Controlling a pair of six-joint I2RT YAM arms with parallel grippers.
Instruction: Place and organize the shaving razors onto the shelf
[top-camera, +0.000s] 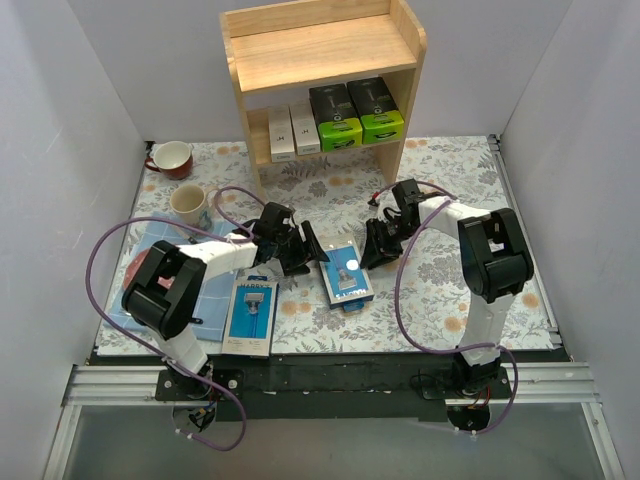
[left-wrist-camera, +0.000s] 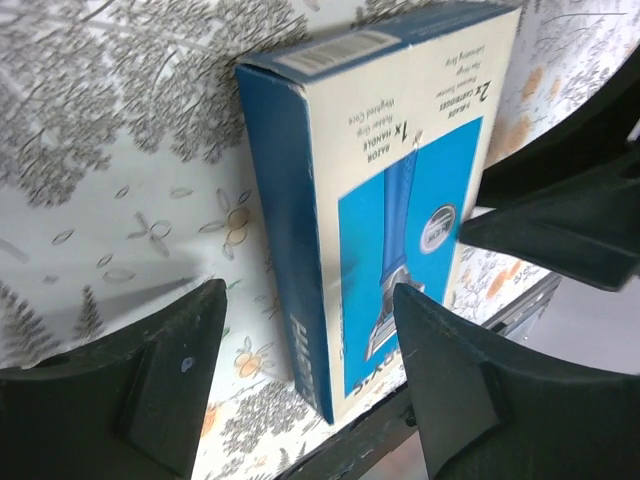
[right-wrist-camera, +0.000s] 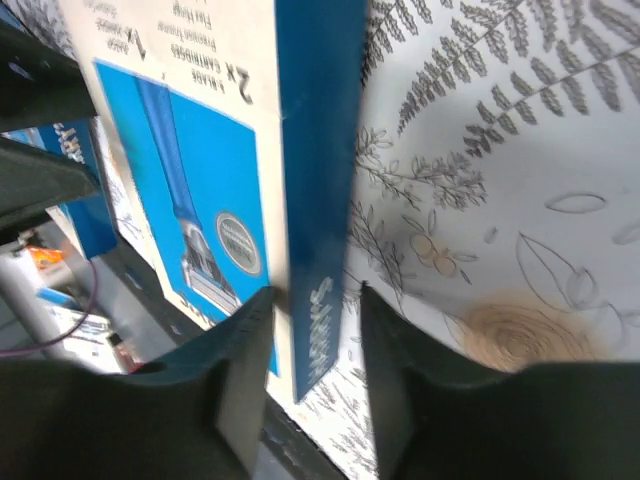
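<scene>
Blue razor pack (top-camera: 346, 274) flanked by right hand (top-camera: 380, 243), left hand (top-camera: 303, 250)

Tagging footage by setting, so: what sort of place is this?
Likely a lab test cell, not a home: plain grey partition walls enclose a table with a floral cloth, and both arms bolt to a metal rail. A small wooden shelf serves as prop.

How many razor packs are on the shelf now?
None seen; other goods are on the lower tier of the shelf: two white boxes at left, two black boxes with green ends at right. Others may be hidden behind.
</scene>
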